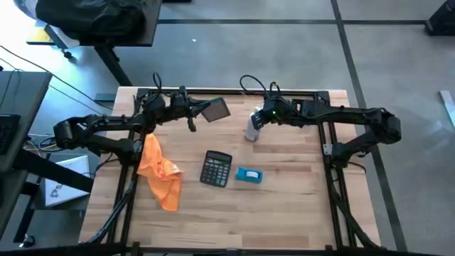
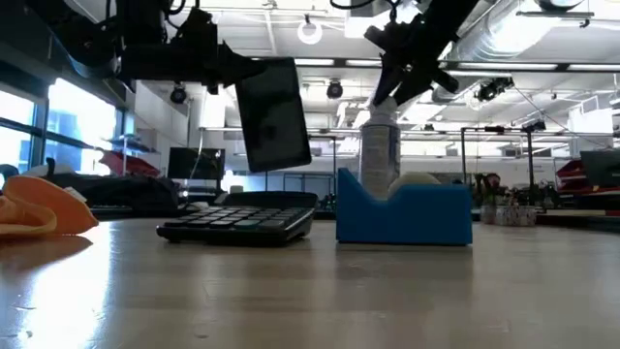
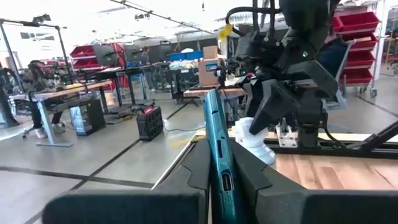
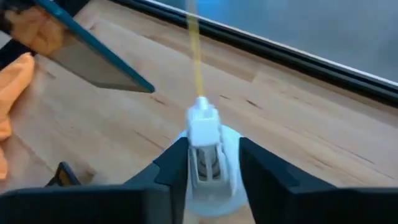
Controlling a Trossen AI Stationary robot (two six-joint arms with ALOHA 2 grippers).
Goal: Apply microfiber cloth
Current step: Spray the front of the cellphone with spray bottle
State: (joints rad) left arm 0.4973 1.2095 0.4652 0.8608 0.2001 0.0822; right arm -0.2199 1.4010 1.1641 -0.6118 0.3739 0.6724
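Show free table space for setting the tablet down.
Bare wood: front strip below the black calculator and small blue box, plus the right side beyond the box. Crowded: the orange microfiber cloth on the left, and the rear, where both arms, teal tablet and white spray bottle sit.

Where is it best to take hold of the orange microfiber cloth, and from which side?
Probably from above, at the raised bunched folds at the top of the microfiber cloth. It lies crumpled on the table, free; flat edges give little to pinch. The left claw holds the tablet.
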